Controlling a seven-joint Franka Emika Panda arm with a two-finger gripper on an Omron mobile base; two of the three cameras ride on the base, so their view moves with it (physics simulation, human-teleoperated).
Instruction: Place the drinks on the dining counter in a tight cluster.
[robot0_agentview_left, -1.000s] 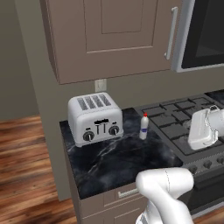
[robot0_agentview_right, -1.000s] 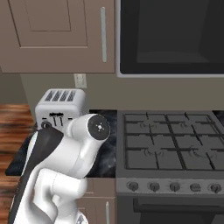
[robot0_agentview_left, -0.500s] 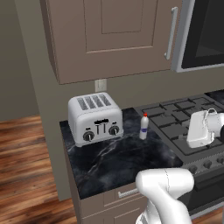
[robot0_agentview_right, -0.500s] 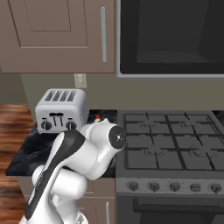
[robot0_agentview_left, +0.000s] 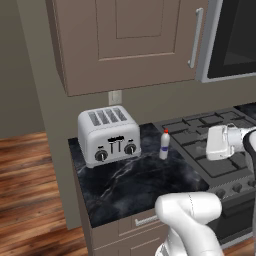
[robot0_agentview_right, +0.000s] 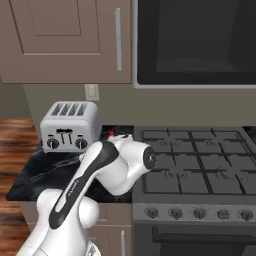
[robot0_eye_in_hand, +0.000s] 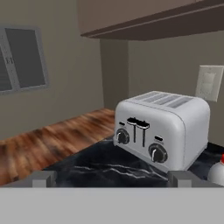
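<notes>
step: reach white red-capped bottle (robot0_agentview_left: 164, 145) beside toaster (robot0_agentview_left: 109, 135) | jaws: wide, empty | advice: swing right, approach level, avoid toaster, grip body mid-height

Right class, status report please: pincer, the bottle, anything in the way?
Pincer open, empty, facing the silver toaster. White red-capped bottle upright on the narrow black marble worktop, right of the toaster. Toaster close beside it.
</notes>
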